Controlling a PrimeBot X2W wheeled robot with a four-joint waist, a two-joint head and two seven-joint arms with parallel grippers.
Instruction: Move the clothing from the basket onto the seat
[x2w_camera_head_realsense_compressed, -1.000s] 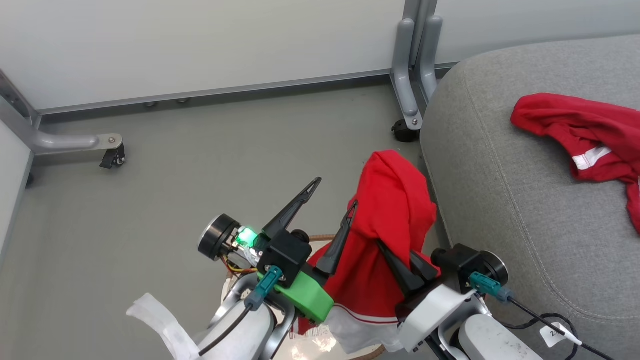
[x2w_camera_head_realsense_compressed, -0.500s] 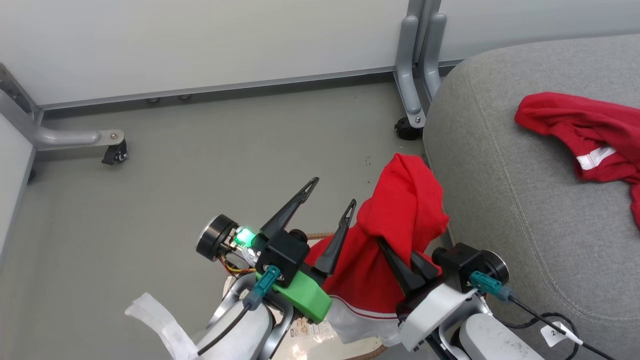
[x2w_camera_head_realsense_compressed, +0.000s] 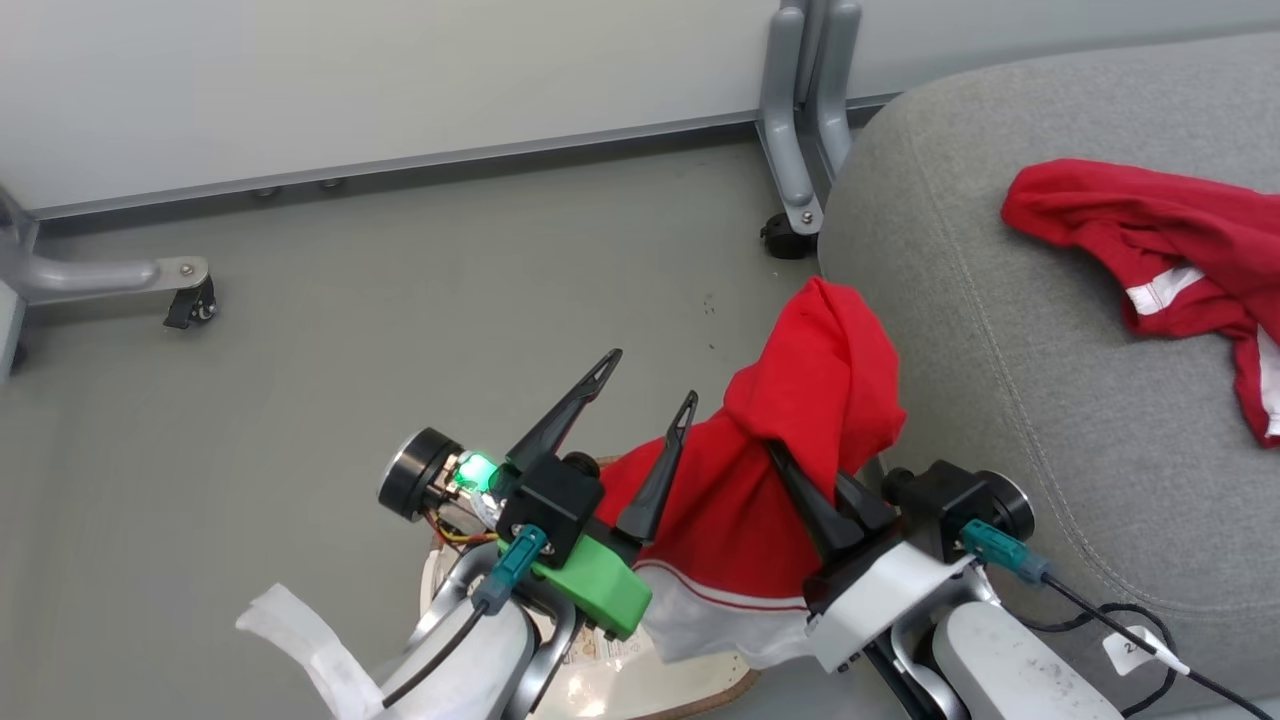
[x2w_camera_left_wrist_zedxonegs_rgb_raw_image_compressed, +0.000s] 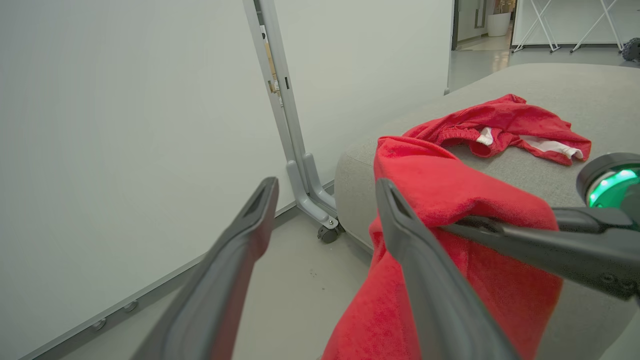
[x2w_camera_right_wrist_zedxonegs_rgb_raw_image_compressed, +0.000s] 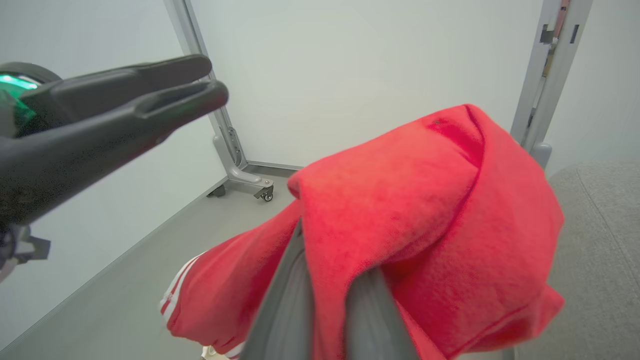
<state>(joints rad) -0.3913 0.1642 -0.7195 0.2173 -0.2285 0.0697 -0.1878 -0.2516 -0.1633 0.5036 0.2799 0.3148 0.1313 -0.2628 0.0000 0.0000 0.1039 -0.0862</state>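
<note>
Hanging bunched, red garment (x2w_camera_head_realsense_compressed: 730, 510) w/ white-striped hem.

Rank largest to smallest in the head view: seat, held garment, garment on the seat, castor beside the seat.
Light grey fabric seat
Held red garment, in the right gripper; nearer camera, so unsure
Red garment lying on the seat, cropped
Small black castor

Lab-like test space: white partition panels (x2w_camera_head_realsense_compressed: 400, 70) on castered metal feet (x2w_camera_head_realsense_compressed: 790, 175) beside the grey seat (x2w_camera_head_realsense_compressed: 1000, 420), bare floor (x2w_camera_head_realsense_compressed: 400, 300).
</note>
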